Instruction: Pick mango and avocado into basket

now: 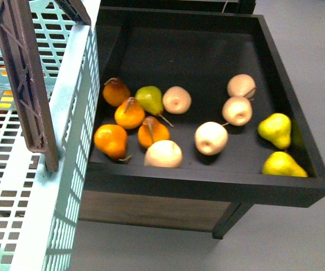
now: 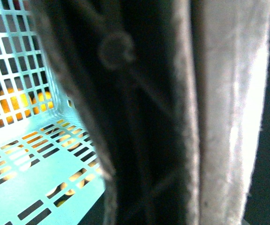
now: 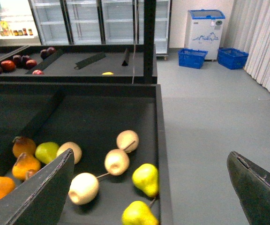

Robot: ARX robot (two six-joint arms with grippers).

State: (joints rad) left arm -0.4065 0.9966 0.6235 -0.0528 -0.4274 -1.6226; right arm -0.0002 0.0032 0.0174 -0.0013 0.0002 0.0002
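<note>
1. Since its two dark fingers (image 3: 41,192) sit far apart w/ nothing between, we read the right pincer (image 3: 150,154) as spread wide and empty.
2. Below it we see yellow-green pears (image 3: 145,179) and cream fruit (image 3: 116,161) on the black walled table (image 1: 207,178).
3. Left pincer: we can't tell its state. The left wrist view is mostly a blurred dark ribbed shape, v. close to the lens.
4. Beside that blur, orange-yellow patches (image 2: 13,105) show through teal slots. We can't tell which fruit they are, so mango & avocado stay unplaced.
5. Basket (image 1: 75,113) is at front-view left, its wall just beside the table, its brown handle (image 1: 24,84) tilted across it.
6. Nearest the basket lie orange pears (image 1: 130,113) w/ a green pear (image 1: 149,99) among them.
7. Grey floor (image 1: 309,56) lies around the table.
</note>
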